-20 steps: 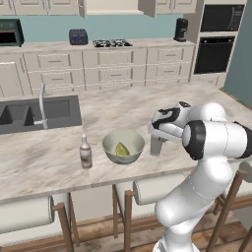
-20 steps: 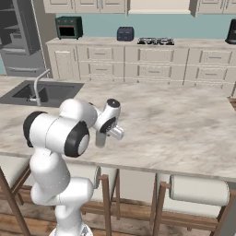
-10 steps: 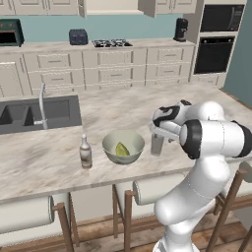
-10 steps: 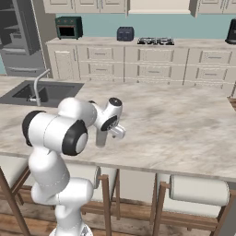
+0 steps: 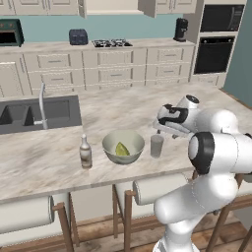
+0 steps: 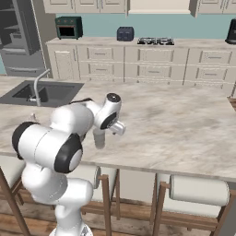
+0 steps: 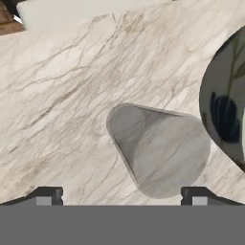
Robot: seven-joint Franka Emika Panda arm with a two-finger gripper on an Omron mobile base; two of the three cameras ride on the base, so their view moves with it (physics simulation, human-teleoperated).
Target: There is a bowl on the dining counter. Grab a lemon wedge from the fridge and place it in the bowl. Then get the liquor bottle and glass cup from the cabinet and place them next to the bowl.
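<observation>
The pale bowl (image 5: 123,142) sits on the dining counter (image 5: 123,106) with the yellow-green lemon wedge (image 5: 121,149) inside it. To its left the liquor bottle (image 5: 85,152) stands upright. On the bowl's right is the grey glass cup (image 5: 157,145), upright on the stone. My gripper (image 5: 161,132) hovers just above the cup and is open. In the hand view the cup (image 7: 158,148) lies between and beyond the spread fingertips (image 7: 48,195), touching neither, with the bowl's rim (image 7: 225,110) at the right edge. From the right base the cup (image 6: 99,138) shows under my gripper (image 6: 102,132).
A sink (image 5: 34,113) with a slim tap (image 5: 42,103) is set into the counter's left part. Padded stools (image 5: 157,189) stand along its near edge. The fridge (image 6: 18,37) is far left, and drawer units line the back wall (image 5: 113,64).
The gripper has gone from shut on the glass cup to open, letting the cup stand on the counter. The hand has drawn back slightly; bowl and bottle have not moved.
</observation>
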